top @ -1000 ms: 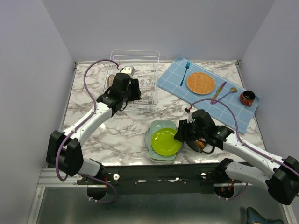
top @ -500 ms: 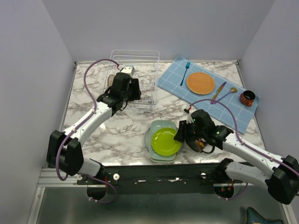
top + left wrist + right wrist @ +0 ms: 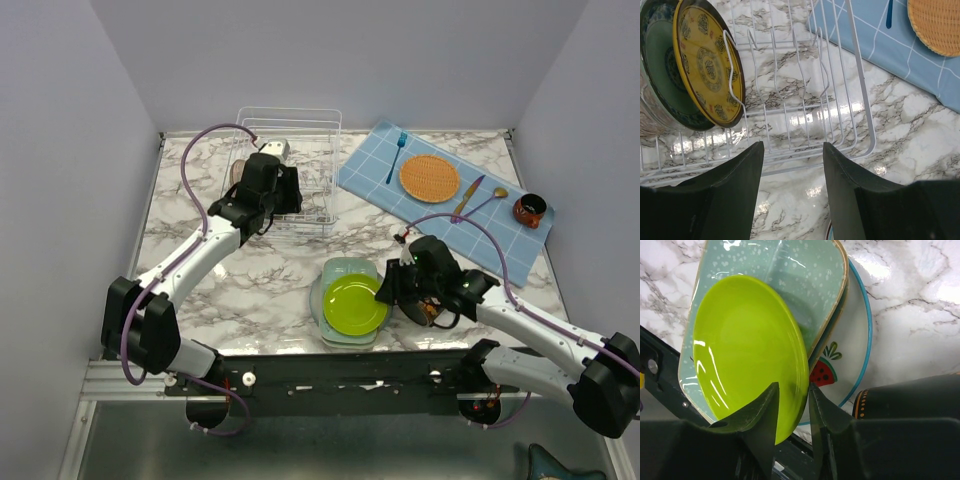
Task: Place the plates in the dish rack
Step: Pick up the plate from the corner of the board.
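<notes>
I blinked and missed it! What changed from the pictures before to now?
The right tool squeezed in on the rim of the yellow plate, and that plate stayed nearly still on the mint-green plate. The left tool stayed open by the dish rack, hardly moving. The racked plates, orange mat and mug stayed put.

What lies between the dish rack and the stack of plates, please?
Only bare marble tabletop separates the dish rack from the stack of plates, seen in the top view.
</notes>
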Motion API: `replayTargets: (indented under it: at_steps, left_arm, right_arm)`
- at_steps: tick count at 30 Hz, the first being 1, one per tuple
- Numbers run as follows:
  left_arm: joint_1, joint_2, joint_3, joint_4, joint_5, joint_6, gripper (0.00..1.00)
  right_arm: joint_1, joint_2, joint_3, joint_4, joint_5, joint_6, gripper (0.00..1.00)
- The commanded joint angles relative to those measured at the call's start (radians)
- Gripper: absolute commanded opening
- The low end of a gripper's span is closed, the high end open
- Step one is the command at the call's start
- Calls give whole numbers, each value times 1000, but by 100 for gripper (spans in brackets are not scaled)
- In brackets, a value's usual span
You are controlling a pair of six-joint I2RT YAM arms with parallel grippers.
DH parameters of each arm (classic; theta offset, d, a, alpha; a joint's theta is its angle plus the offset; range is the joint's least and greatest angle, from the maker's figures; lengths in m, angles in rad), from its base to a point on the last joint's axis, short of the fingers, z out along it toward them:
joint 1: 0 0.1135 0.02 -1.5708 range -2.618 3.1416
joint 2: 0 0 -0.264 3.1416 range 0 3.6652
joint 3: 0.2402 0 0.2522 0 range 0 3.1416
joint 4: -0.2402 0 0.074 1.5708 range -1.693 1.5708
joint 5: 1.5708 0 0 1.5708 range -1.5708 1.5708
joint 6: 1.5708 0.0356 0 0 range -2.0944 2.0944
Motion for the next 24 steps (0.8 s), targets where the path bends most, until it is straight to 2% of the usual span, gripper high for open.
replayTargets:
  at_steps: [1, 8, 11, 24]
  left_arm:
    - [-6, 15, 42, -13, 0, 20, 59]
    - [-6, 31, 76, -36, 7, 25, 59]
    - [-6, 38, 93, -43, 11, 28, 59]
    - [-6, 47, 116, -54, 15, 25, 59]
  right_arm:
    - [4, 0, -13, 20, -13, 7, 33]
    - [2, -7, -12, 21, -7, 13, 14]
    - [4, -18, -12, 20, -4, 15, 9]
    - [2, -49, 4, 12, 10, 19, 2]
